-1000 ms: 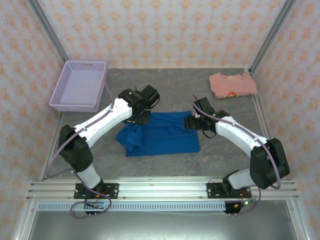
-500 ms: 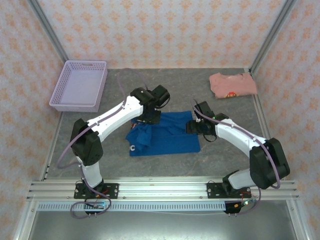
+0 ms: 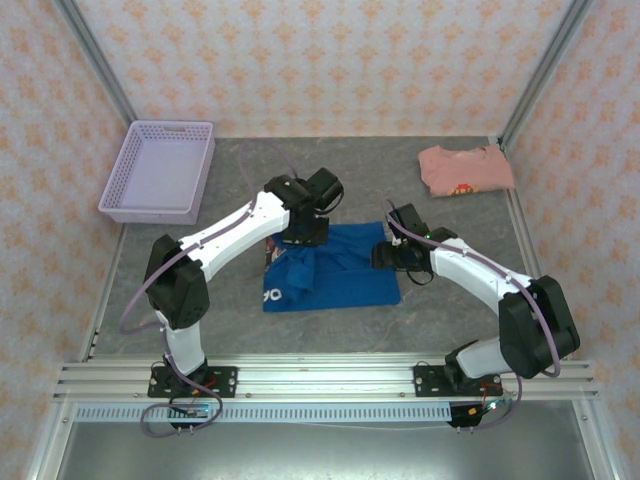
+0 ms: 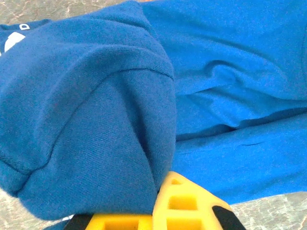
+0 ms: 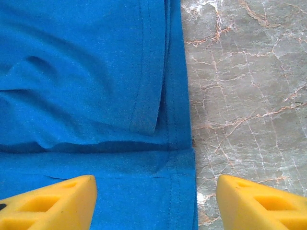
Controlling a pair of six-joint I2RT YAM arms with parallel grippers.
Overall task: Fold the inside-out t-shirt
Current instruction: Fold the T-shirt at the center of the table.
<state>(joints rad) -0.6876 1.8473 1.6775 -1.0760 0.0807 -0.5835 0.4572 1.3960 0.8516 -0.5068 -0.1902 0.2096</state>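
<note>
On the grey marbled counter (image 3: pixel 350 185), the royal-blue t-shirt (image 3: pixel 345 280) is laid at frame centre, with its left part raised and doubled over toward the right. A bunched fold is clamped in the closed left jaws. The right jaws are spread open over the right hem, gripping nothing. The fold should be drawn across evenly and the hem kept flat. The printed graphic is mostly hidden, and the clamped layers cannot be counted.
</note>
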